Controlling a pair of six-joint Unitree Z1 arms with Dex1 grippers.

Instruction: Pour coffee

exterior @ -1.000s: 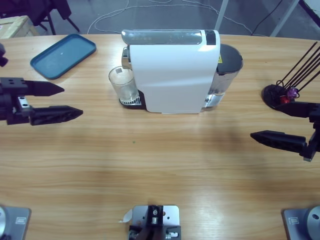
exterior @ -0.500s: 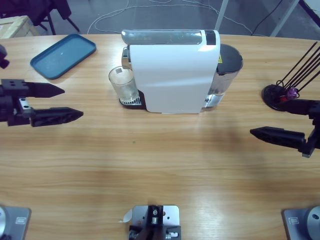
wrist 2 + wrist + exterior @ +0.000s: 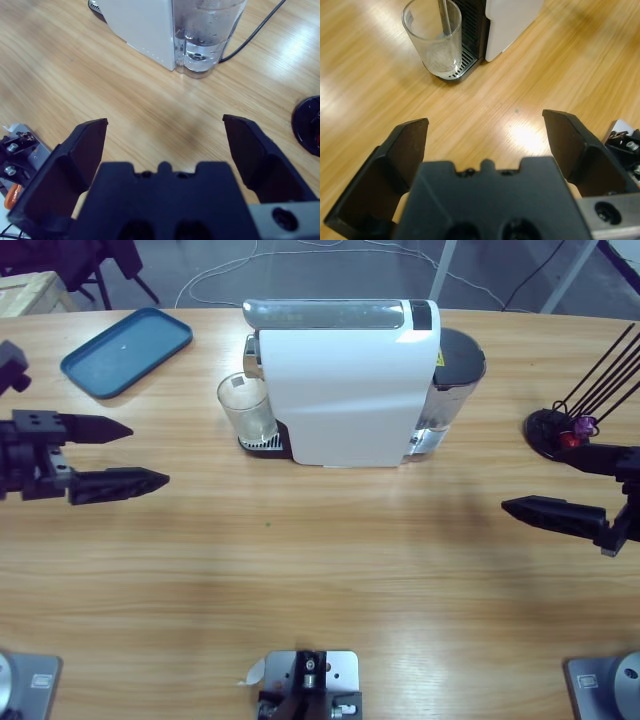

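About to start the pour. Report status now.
Left gripper open, right gripper open, both holding nothing. Clear drinking glass under spout of white coffee machine. Bare wooden table between, nothing blocking.

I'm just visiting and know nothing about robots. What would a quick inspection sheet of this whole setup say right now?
Surface: long wooden table, bare in front.
Job's things: white coffee machine with a water tank at one end; empty glass on its drip tray.
Clutter: blue tray at the back; black stand with thin rods.
Grippers: left gripper open, holding nothing; right gripper open, holding nothing.
Cables: black cord behind the machine; more on the floor.
Surroundings: grey floor beyond the table.
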